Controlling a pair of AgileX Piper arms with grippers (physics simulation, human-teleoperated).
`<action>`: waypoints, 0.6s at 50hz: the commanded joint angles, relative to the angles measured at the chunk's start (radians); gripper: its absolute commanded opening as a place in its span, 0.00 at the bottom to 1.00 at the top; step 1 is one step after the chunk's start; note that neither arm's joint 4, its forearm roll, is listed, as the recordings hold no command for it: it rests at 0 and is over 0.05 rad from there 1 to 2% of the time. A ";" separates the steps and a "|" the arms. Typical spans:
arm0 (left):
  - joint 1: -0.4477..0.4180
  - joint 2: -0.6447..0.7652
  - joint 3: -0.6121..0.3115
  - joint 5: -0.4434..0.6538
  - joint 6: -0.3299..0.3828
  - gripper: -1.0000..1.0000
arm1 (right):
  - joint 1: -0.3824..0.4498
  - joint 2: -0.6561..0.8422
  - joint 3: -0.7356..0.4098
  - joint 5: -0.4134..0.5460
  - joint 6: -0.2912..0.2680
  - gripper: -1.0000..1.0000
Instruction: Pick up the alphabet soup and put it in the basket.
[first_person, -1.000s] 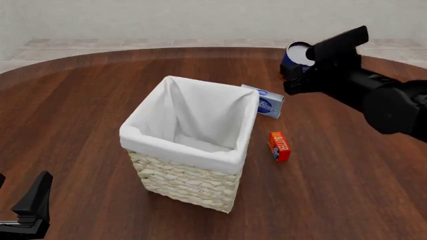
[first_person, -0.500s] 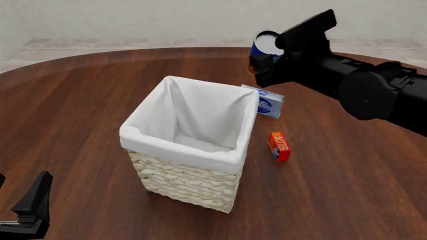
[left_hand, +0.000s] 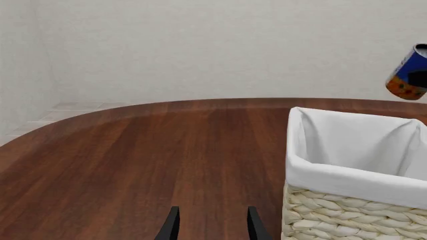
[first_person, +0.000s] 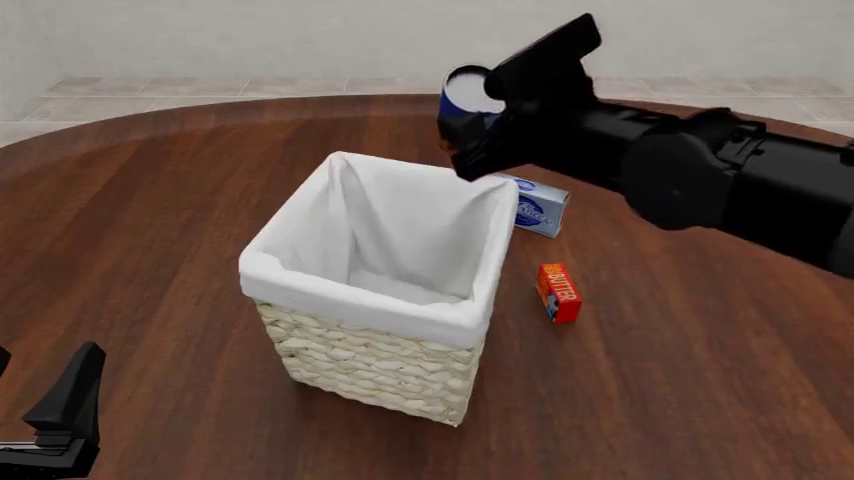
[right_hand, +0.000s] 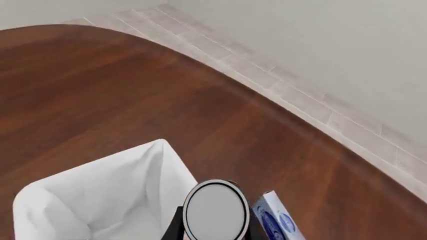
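Note:
The alphabet soup (first_person: 463, 93), a small blue can with a pale flat top, hangs in the air just beyond the basket's far right corner. My right gripper (first_person: 473, 120) is shut on it. In the right wrist view the can top (right_hand: 215, 211) sits between the dark fingers, with the basket's white liner (right_hand: 100, 200) to its left. The basket (first_person: 350, 295), cream wicker with a white liner, stands at the table's middle. The left wrist view shows the basket (left_hand: 353, 175) and the can (left_hand: 407, 75) above it. My left gripper (left_hand: 212, 227) is open and empty, low at the near left (first_person: 60, 420).
A blue-and-white flat box (first_person: 539, 208) lies just right of the basket's far corner, also seen in the right wrist view (right_hand: 277, 220). A red-orange box (first_person: 558, 292) lies on the table to the basket's right. The right arm (first_person: 694, 175) reaches in over the blue-and-white box.
My right arm has carried the can leftward from the far right of the table to above the basket's far right corner. The left gripper has not moved.

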 joint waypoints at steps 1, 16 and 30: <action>0.000 0.000 0.000 0.000 0.000 1.00 | 0.049 0.024 -0.045 0.027 0.026 0.00; 0.000 0.000 0.000 0.000 0.000 1.00 | 0.126 0.083 -0.109 0.089 0.046 0.00; 0.000 0.000 0.000 0.000 0.000 1.00 | 0.152 0.149 -0.195 0.168 0.071 0.00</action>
